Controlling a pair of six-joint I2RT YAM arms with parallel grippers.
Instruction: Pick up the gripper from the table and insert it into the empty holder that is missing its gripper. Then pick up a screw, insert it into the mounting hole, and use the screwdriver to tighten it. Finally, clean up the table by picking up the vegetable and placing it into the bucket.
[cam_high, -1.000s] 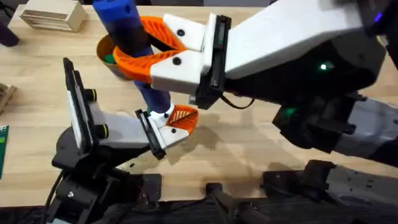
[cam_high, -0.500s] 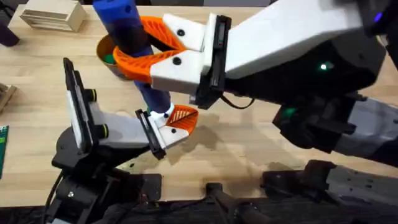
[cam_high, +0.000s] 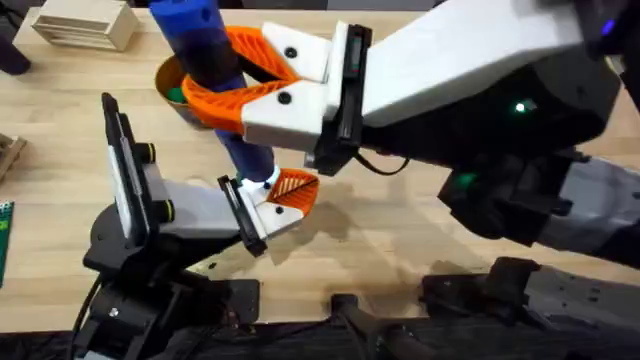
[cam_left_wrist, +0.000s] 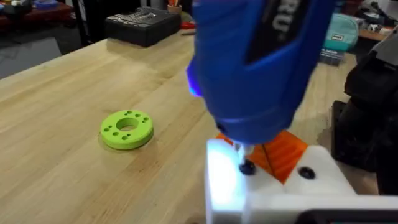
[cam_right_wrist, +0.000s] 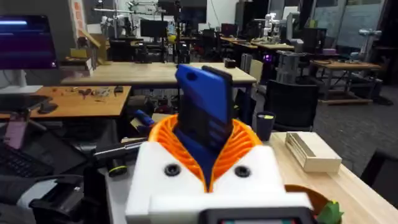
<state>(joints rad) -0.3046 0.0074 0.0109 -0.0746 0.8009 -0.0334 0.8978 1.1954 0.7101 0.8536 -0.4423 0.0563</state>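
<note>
Nothing has shifted between the earlier overhead pictures and this one: both arms and the tool sit exactly where they were. At the centre, the right gripper (cam_high: 215, 70) has its orange ribbed pads (cam_high: 215, 100) clamped around the thick bright-blue cylindrical screwdriver (cam_high: 200, 45), which stands nearly upright. Its thin metal tip (cam_left_wrist: 241, 157) comes down onto a dark screw head (cam_left_wrist: 247, 167) in the white plastic finger block (cam_left_wrist: 273, 186) of the left gripper (cam_high: 272, 200), just beside that block's orange wedge-shaped fingertip (cam_high: 295, 187). How far the left arm's fingers stand apart cannot be told. Behind the screwdriver, partly hidden by the right gripper, sits the round yellow-brown bucket (cam_high: 168, 82) with something dark green (cam_high: 176, 96) inside. A lime-green ring-shaped disc (cam_left_wrist: 127, 129) lies flat on the light wooden table (cam_high: 400, 230), well apart from the tool. A pale wooden box (cam_high: 88, 24) rests at the table's far left corner.
</note>
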